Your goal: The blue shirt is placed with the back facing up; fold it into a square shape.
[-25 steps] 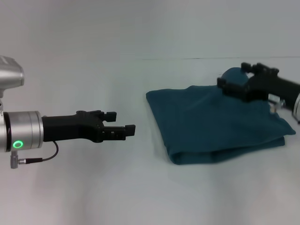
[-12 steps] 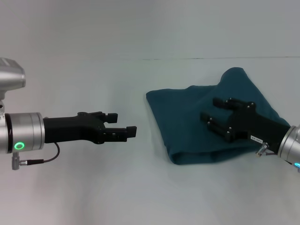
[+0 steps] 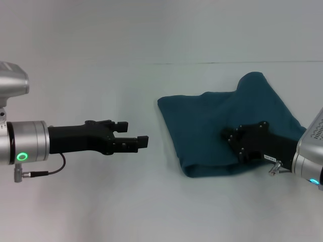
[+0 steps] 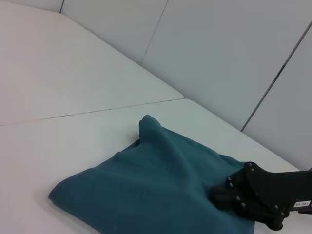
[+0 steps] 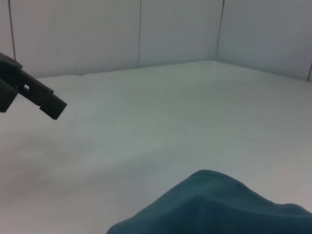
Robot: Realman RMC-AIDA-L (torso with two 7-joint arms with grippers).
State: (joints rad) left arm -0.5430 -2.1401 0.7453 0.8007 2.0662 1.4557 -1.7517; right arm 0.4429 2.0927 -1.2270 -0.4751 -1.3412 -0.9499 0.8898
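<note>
two grippers are in play, one of them idle. the blue shirt (image 3: 227,131) lies on the white table (image 3: 101,201) at about 3 o'clock from the middle of the head view, already folded into a thick, roughly square bundle, with one corner still peaked up at its 1 o'clock end. the right gripper (image 3: 233,143) sits low over the bundle's 5 o'clock edge, seen lengthwise from above; i cannot tell whether its fingers are spread or pinching cloth. the left gripper (image 3: 132,137) hovers over bare table at 9 o'clock, well apart from the shirt, fingers spread and holding nothing.

judging by the shape, the folding looks nearly finished and the step in hand is tidying. to do it well, the raised corner at 1 o'clock should probably be pressed flat so that edge runs straight like the fold along 6 o'clock. any press wants to go straight down, not sideways, since soft layered fabric will likely slide and skew the stack. lifting clear without snagging the top layer matters too.
</note>
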